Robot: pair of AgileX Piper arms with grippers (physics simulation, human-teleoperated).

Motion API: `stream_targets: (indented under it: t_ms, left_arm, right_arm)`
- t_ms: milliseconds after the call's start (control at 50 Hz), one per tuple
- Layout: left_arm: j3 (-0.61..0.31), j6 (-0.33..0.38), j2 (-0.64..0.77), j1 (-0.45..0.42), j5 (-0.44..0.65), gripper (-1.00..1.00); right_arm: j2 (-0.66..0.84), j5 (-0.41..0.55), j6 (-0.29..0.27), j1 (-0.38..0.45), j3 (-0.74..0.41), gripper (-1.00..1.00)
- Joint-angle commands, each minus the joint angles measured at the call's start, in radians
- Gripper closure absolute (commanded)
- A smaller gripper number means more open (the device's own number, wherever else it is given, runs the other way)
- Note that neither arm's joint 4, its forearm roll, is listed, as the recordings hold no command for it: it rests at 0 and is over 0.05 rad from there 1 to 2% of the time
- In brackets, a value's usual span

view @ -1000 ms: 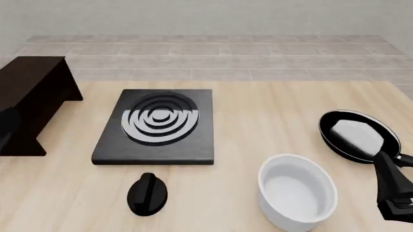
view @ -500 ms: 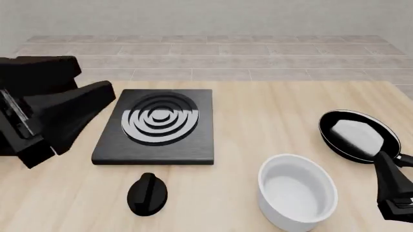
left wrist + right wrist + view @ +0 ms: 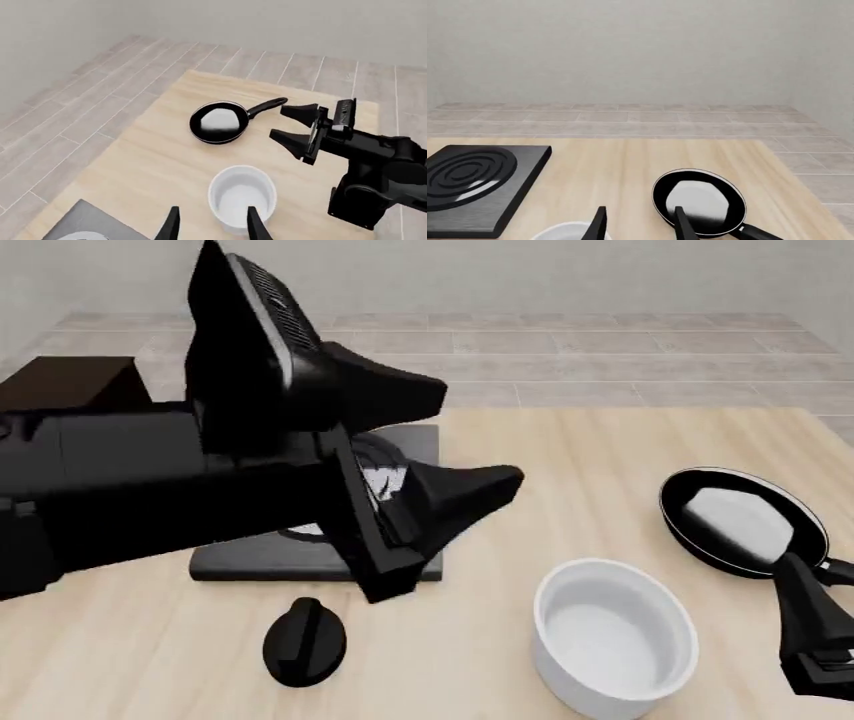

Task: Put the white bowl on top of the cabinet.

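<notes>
The white bowl [image 3: 617, 635] stands upright on the table at the front right; it also shows in the left wrist view [image 3: 241, 195], and its rim shows in the right wrist view [image 3: 570, 231]. The dark cabinet [image 3: 60, 380] stands at the far left, mostly hidden behind my left arm. My left gripper [image 3: 481, 435] is open and empty, raised over the stove, to the left of the bowl and above it. My right gripper [image 3: 278, 122] is open and empty, low at the bowl's right side [image 3: 811, 625], apart from it.
A black frying pan [image 3: 741, 520] lies at the right, behind the bowl and close to my right gripper. A black stove slab [image 3: 254, 562] with silver rings lies at the centre left, largely covered by my left arm. A black knob [image 3: 304, 640] lies in front of it.
My left arm has swung up from the left edge and reached right, now across the cabinet and stove, gripper open. The right arm and the bowl have not moved.
</notes>
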Motion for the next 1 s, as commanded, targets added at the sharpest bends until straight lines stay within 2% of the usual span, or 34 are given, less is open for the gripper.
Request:
stream_targets:
  t_ms: [20,200,300,400,600,780,880,1000]
  left_arm:
    - [-0.151,0.040,0.186,-0.127,0.076,-1.00]
    - [-0.224,0.019,0.311,-0.212,0.145,-1.00]
    - [-0.259,0.028,0.364,-0.212,0.187,-1.00]
    - [-0.289,0.020,0.427,-0.262,0.201,-1.00]
    - [-0.301,0.011,0.502,-0.265,0.200,-1.00]
    - [-0.300,0.048,0.585,-0.268,0.217,-1.00]
    - [-0.276,0.064,0.634,-0.248,0.191,-1.00]
    - [-0.264,0.045,0.676,-0.249,0.166,-1.00]
  right_arm:
    - [-0.002,0.002,0.000,0.000,-0.001,-1.00]
    - [-0.002,0.003,0.000,0.000,-0.001,-1.00]
    - [-0.003,0.006,0.000,0.000,-0.003,-1.00]
    - [0.001,-0.002,0.000,0.000,0.001,-1.00]
    - [0.000,0.000,0.000,0.000,0.000,-1.00]
    - [-0.003,0.005,0.000,0.000,-0.002,-1.00]
    - [0.001,-0.002,0.000,0.000,0.000,-1.00]
    - [-0.001,0.000,0.000,0.000,0.001,-1.00]
